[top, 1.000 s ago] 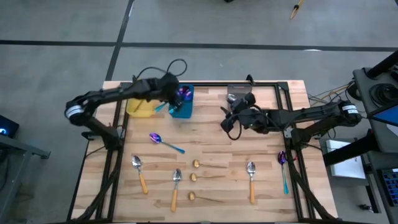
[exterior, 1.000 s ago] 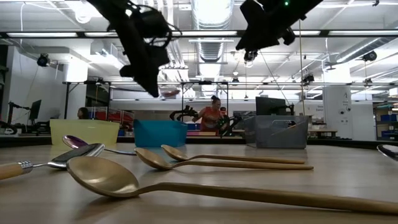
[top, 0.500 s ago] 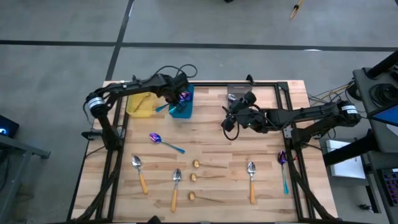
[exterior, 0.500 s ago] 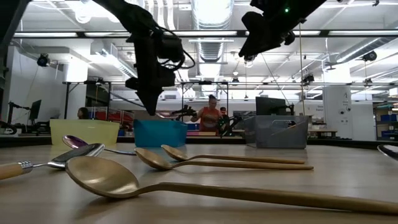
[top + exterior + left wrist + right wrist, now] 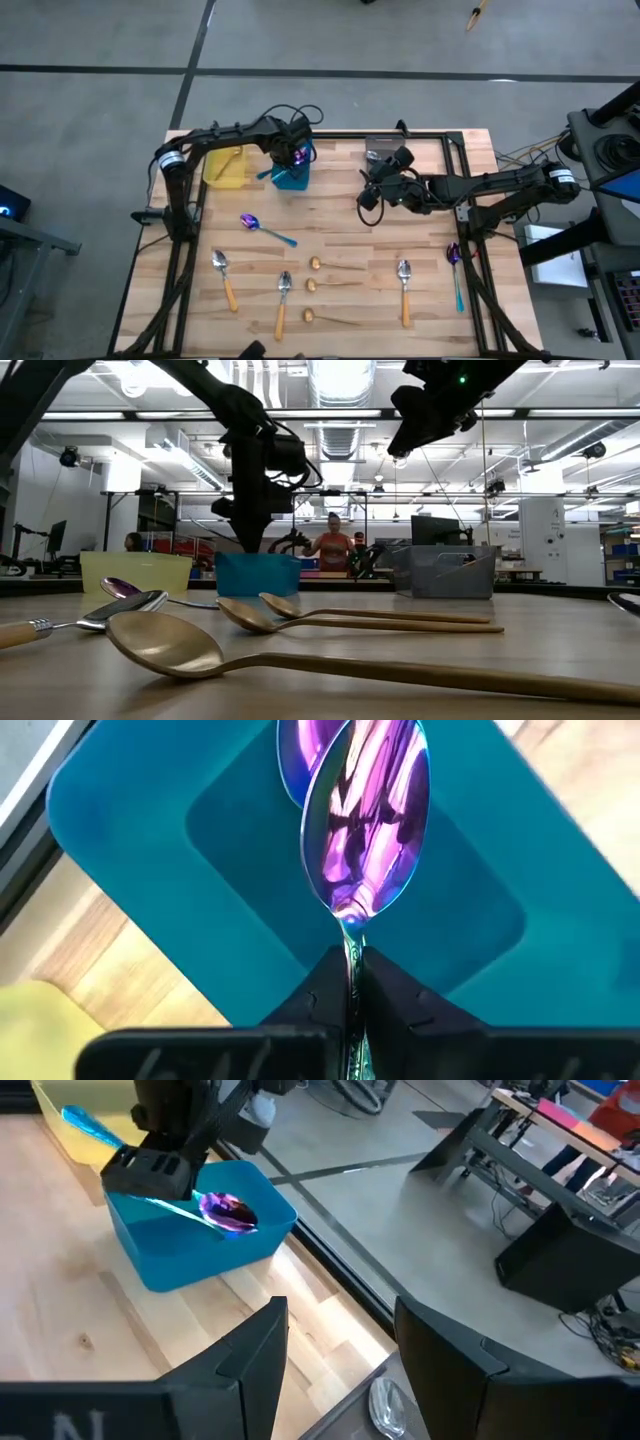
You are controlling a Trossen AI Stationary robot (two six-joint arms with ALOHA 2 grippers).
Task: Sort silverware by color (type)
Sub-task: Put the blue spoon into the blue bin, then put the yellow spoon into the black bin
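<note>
Left gripper [image 5: 293, 157]: upper left of centre in the high view, over the blue bin [image 5: 293, 178]; fingers pressed together on the handle of a purple spoon [image 5: 365, 820], its bowl hanging above the bin's inside
Right gripper [image 5: 366, 197]: centre of the high view, above bare table [image 5: 340, 225], fingers spread, holding nothing
Loose silverware: purple spoon with teal handle [image 5: 266, 230] left of centre; another [image 5: 455, 272] at right edge; three orange-handled spoons [image 5: 225, 278] and three gold spoons [image 5: 335, 265] along the lower part
Bins: yellow bin [image 5: 226, 168] upper left, just beside the blue one; grey bin [image 5: 380, 152] upper centre
</note>
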